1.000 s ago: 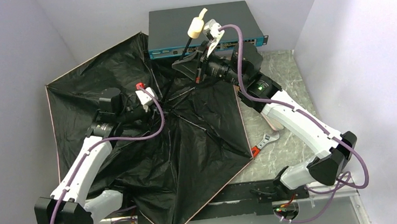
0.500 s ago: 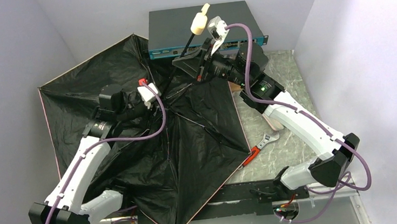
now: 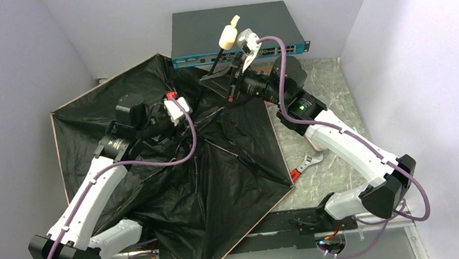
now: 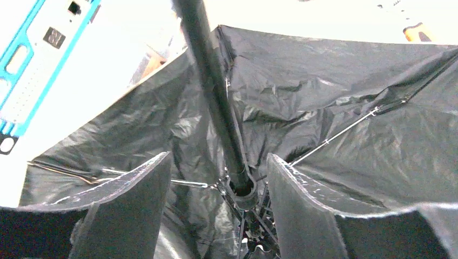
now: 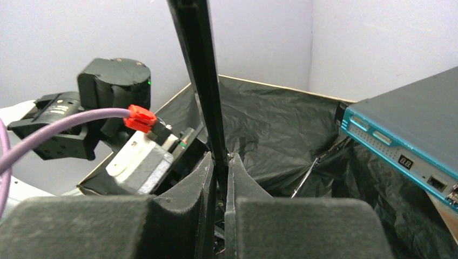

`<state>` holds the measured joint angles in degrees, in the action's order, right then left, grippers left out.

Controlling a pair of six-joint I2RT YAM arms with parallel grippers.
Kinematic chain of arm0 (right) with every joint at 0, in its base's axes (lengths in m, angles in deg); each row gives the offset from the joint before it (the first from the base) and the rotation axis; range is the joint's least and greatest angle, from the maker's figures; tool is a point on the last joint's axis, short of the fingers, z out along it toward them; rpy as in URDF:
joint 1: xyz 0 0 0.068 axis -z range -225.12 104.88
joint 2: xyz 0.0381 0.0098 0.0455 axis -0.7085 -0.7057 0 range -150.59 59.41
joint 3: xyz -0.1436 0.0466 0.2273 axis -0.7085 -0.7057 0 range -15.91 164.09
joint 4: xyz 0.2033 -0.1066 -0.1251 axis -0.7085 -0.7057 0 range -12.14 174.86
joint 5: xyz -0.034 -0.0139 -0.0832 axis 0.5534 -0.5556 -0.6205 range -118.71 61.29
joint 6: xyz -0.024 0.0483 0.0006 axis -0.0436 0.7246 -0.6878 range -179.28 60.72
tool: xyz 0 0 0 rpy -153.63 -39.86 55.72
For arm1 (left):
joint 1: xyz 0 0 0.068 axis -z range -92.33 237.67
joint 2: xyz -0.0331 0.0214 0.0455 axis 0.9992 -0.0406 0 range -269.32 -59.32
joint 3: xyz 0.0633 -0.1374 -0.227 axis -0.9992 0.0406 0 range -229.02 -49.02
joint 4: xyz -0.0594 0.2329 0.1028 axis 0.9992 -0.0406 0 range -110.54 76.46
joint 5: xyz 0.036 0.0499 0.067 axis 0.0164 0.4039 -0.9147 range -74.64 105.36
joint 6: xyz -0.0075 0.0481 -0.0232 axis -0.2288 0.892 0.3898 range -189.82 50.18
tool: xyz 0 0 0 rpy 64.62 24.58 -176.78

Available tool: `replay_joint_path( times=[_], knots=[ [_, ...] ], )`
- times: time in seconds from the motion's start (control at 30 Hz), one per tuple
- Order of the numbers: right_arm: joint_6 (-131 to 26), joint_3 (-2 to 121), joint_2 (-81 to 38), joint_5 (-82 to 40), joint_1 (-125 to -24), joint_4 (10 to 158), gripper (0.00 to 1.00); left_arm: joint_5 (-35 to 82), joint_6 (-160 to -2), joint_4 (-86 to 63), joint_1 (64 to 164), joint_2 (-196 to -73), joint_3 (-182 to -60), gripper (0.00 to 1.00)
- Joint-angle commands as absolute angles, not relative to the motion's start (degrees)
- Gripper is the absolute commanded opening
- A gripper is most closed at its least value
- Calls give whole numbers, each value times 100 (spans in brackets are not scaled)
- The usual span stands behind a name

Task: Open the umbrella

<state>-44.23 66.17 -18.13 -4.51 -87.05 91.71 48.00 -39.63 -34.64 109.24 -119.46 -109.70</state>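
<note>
1. One umbrella (image 3: pixel 230 161), canopy spread open, black inside facing up, lying over left and middle of table (image 3: pixel 330 89).
2. Shaft (image 4: pixel 216 97) tilts up from the hub toward the back wall; cream handle (image 3: pixel 228 37) is the high far end.
3. Right gripper (image 5: pixel 219 159) clamped on shaft below handle.
4. Left gripper (image 4: pixel 216 162) released, fingers either side of shaft near hub, not touching.
5. Count: two grippers, one wrench (image 3: pixel 305 163), one flat grey box (image 3: pixel 280 21).
</note>
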Motion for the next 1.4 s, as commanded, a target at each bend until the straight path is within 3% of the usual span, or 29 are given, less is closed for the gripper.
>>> replay_joint_path(
  times=[0.0,0.1,0.17,0.5,0.8,0.87,1.03,1.37],
  knots=[
    [-4209,6495,-1588,-259,-8761,9699,0,4504,-3395,-3320,11247,-11798,-11134,68],
    [-4205,6443,-1556,-252,-8771,9722,0,4624,-3403,-3486,11254,-11903,-11192,49],
    [-4230,6450,-1538,-257,-8774,9710,0,4663,-3495,-3478,11255,-11963,-11156,41],
    [-4362,6679,-1505,-333,-8773,9682,0,4528,-3462,-3351,11230,-12411,-10717,37],
    [-4378,6783,-1395,-332,-8774,9615,0,4375,-3593,-3140,10282,-12831,-10555,17],
    [-4364,6829,-1360,-329,-8772,9628,0,4151,-3337,-3221,10114,-12933,-10476,18],
    [-4211,6980,-1352,-214,-8773,9800,0,3870,-2985,-3180,9590,-13081,-10145,31],
    [-3916,7165,-1269,-5,-8775,10090,0,3153,-2524,-3003,8901,-13471,-10324,24]
  ],
)
